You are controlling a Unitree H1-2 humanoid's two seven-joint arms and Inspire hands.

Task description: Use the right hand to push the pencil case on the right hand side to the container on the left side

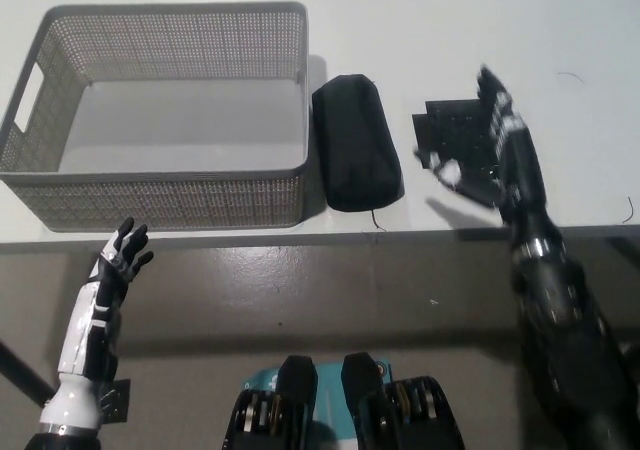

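The black pencil case lies on the white counter, its long side running away from the robot, just beside the right wall of the grey mesh container, with only a thin strip of counter between them. A short dark cord trails from its near end toward the counter's front edge. The container holds nothing visible on its floor and has a handle cut-out in its left wall. The black right hand is held over the counter to the right of the pencil case, well clear of it, fingers spread apart and holding nothing; the hand is slightly blurred. Under and behind it lies a flat black square mat, between the hand and the pencil case. A thin dark scrap of thread lies farther right. The white left hand rests low at the left, below the counter's edge, its dark fingers apart and empty.
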